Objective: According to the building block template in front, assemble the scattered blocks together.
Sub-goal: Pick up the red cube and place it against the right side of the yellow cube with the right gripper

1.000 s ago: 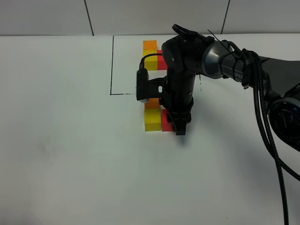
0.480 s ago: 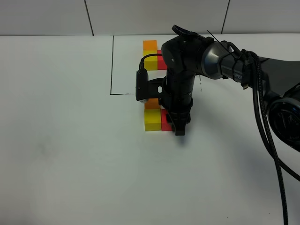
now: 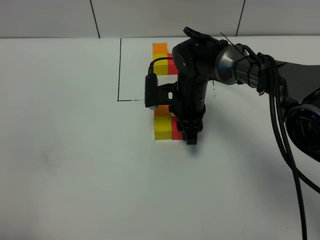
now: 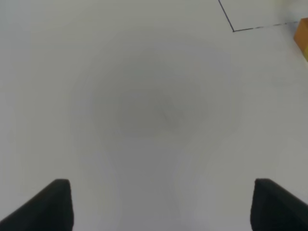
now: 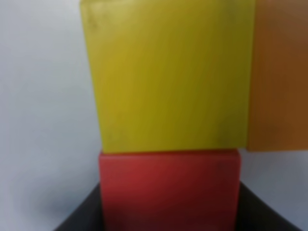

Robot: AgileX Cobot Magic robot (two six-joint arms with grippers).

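Observation:
The building block template, orange (image 3: 160, 48), yellow (image 3: 160, 66) and red (image 3: 173, 65) cubes, sits inside a thin black outline (image 3: 120, 70) at the back. In front of it the scattered blocks stand together: orange (image 3: 162, 111), yellow (image 3: 162, 128) (image 5: 168, 77), and red (image 3: 176, 129) (image 5: 168, 187) on the yellow's right. My right gripper (image 3: 191, 135) points down, shut, its tip against the red cube's right side. The right wrist view is filled by these cubes. My left gripper (image 4: 166, 207) is open over bare table, holding nothing.
The white table (image 3: 75, 165) spreads around the cubes. My right arm and its black cables (image 3: 285, 125) cross the right side. The left wrist view shows the outline's corner (image 4: 233, 30) and an orange cube's edge (image 4: 304, 41). The left arm is outside the exterior high view.
The right gripper has stayed in place against the red cube. Nothing differs.

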